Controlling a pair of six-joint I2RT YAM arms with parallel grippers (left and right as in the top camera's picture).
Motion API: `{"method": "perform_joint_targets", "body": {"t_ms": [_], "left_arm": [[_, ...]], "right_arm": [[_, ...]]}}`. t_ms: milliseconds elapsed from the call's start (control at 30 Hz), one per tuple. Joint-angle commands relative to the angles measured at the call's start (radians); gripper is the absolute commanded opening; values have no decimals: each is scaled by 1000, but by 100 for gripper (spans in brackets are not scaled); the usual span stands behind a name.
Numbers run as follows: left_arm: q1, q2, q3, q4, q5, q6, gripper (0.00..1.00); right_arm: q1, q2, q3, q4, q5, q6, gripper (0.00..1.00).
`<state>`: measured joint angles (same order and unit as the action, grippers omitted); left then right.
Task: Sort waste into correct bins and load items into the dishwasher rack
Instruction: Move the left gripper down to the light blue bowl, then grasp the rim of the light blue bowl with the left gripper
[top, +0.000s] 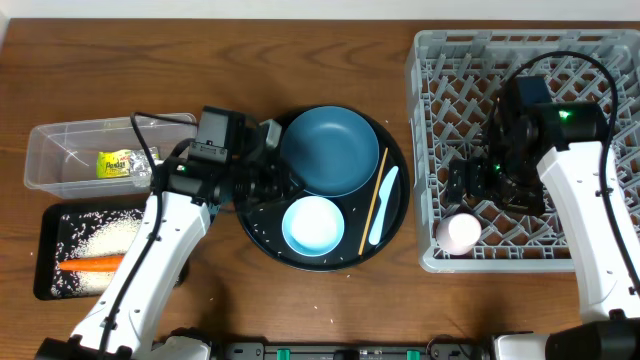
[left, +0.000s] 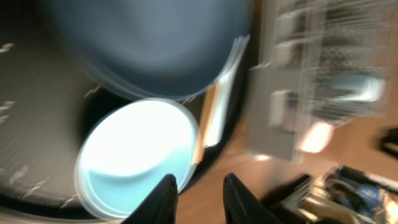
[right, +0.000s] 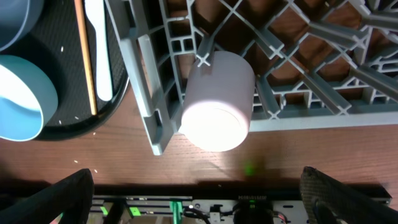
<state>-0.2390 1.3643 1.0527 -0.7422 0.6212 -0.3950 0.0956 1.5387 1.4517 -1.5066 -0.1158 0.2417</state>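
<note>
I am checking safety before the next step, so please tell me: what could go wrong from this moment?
1. The left gripper hangs close to the light-blue cup; the chopstick lies right beside that cup and might get knocked.
2. The pale-pink cup sits right at the front corner of the dishwasher rack; a bump from the open right gripper might tip it.

Even, bright overhead light; the left wrist view is heavily motion-blurred, while glare whitens the pale-pink cup (right: 217, 102) in the right.
</note>
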Motion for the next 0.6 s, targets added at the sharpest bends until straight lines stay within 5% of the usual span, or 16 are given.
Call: {"method": "perform_joint_targets", "body": {"t_ms": [0,133,267,567], "left_arm": [[2,2,-3,-81,-229,-2,26],[0,2,-10,-179,-266,-2,28],[-15,2,-45,-180,-306,-2,49],[-57,2,-202,-60,-316,-56,55]], "right_arm": [[14,-1,11,0,0,-3,99],[14,-1,11,0,0,-3,99],[14,-1,11,0,0,-3,99],[14,-1,11,0,0,-3,99]]}}
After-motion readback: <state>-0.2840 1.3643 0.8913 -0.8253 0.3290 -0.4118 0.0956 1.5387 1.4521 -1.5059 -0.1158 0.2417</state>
